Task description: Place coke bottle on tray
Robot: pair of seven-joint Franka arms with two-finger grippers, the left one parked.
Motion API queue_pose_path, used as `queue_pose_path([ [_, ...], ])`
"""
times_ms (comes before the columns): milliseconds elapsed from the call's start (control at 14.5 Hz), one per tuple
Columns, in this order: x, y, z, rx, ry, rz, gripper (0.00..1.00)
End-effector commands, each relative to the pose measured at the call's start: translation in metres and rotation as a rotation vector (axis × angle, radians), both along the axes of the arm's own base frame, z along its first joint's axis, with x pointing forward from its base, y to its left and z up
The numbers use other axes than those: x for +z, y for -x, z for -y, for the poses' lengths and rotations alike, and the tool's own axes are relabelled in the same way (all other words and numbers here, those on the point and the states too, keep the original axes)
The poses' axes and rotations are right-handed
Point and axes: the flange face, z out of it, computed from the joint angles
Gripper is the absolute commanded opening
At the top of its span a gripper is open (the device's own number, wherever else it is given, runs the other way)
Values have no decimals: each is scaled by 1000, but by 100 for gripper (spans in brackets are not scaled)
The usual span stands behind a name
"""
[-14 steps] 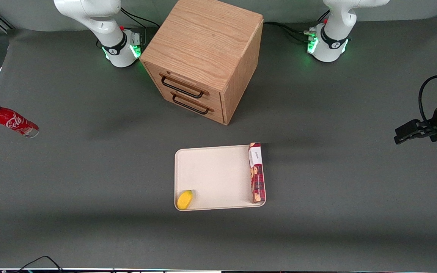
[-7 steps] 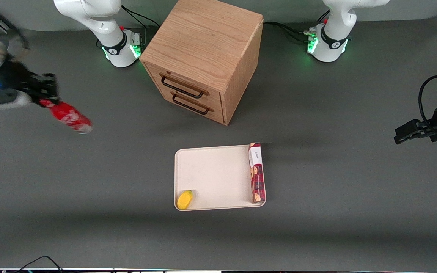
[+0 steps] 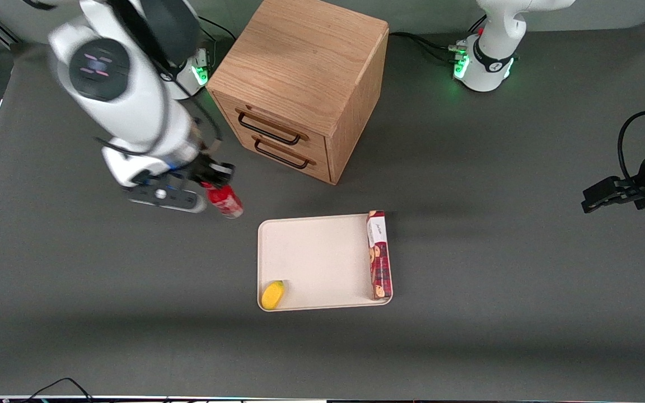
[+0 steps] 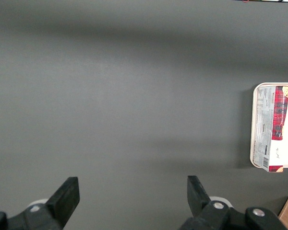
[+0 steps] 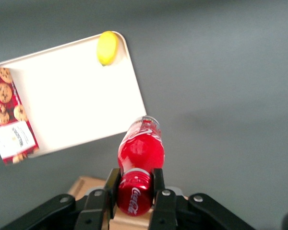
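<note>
My right gripper (image 3: 209, 180) is shut on the red cap of the coke bottle (image 3: 224, 201), which hangs tilted in the air above the table, near the tray's corner closest to the cabinet and the working arm's end. In the right wrist view the gripper (image 5: 134, 184) clamps the cap, and the bottle (image 5: 140, 143) points down toward the table just off the tray's edge. The cream-white tray (image 3: 317, 260) lies in the middle of the table and also shows in the right wrist view (image 5: 72, 100).
A long red cookie box (image 3: 379, 254) lies along one edge of the tray, and a yellow fruit (image 3: 272, 295) sits in its corner nearest the front camera. A wooden drawer cabinet (image 3: 300, 84) stands farther from the front camera than the tray.
My right gripper has carried the coke bottle from the working arm's end of the table toward the middle, close to the tray and the cabinet. The tray, box and fruit have not moved.
</note>
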Motion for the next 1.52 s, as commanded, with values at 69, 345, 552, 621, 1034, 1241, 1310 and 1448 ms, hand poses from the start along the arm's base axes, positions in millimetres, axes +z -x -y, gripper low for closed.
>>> queue_pose_path([
  [69, -81, -3, -45, -76, -15, 64, 12],
  [345, -157, -7, -61, -121, 15, 77, 13],
  [552, -198, 3, -70, -127, 39, 109, 13],
  [621, -202, 6, -72, -120, 34, 109, 19],
  [1034, -147, -11, -59, -144, 52, 104, 100],
  [1241, -67, -7, -43, -32, 114, 103, 100],
  [1310, -34, -1, -33, 1, 127, 101, 100],
  [1448, 31, 10, -2, 84, 115, 75, 100],
])
